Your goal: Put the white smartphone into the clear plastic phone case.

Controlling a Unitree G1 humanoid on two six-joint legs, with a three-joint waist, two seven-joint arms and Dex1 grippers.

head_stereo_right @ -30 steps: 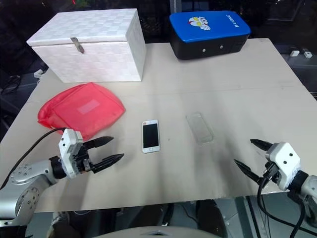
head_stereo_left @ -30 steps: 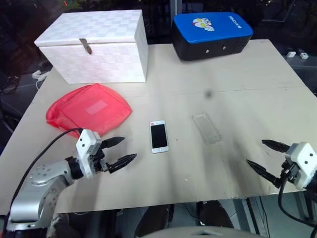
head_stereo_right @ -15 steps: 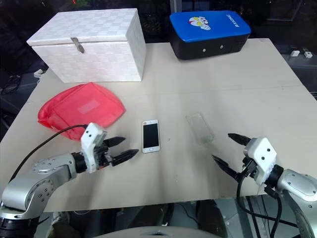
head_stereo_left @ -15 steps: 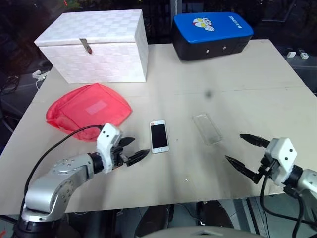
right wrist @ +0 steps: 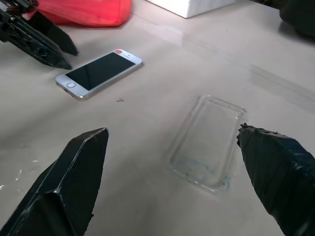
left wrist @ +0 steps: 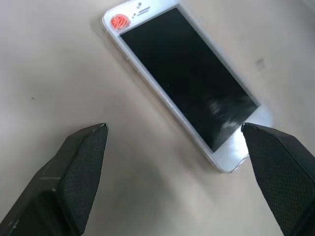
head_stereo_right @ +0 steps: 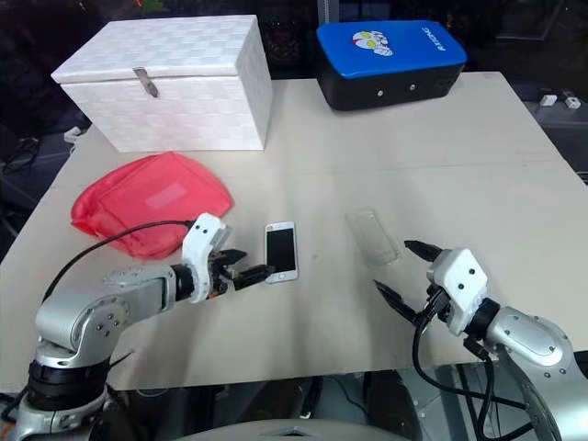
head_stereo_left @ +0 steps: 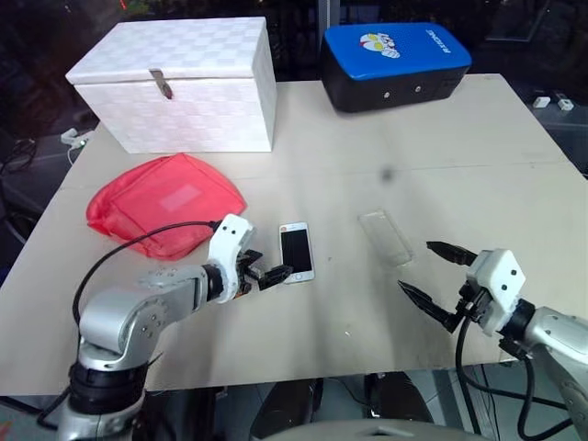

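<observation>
The white smartphone (head_stereo_left: 295, 252) lies flat, screen up, near the middle of the table (head_stereo_left: 478, 184). To its right, a hand's width away, the clear plastic phone case (head_stereo_left: 385, 237) lies empty. My left gripper (head_stereo_left: 271, 266) is open at the phone's near left corner, tilted down, with the right finger's tip over the phone's home-button end (left wrist: 231, 160) and the left finger over bare table in the left wrist view. My right gripper (head_stereo_left: 415, 265) is open, just in front and to the right of the case, and holds nothing. The right wrist view looks between the fingers at the case (right wrist: 207, 142) and the phone (right wrist: 98, 73).
A red mesh pouch (head_stereo_left: 165, 202) lies left of the phone, close behind my left arm. A white woven box (head_stereo_left: 175, 83) stands at the back left and a blue-topped black case (head_stereo_left: 395, 62) at the back right. The table's front edge is close under both arms.
My left gripper has moved right up to the phone and tipped downward. My right gripper has moved left toward the clear case. Both stay open; phone and case have not moved.
</observation>
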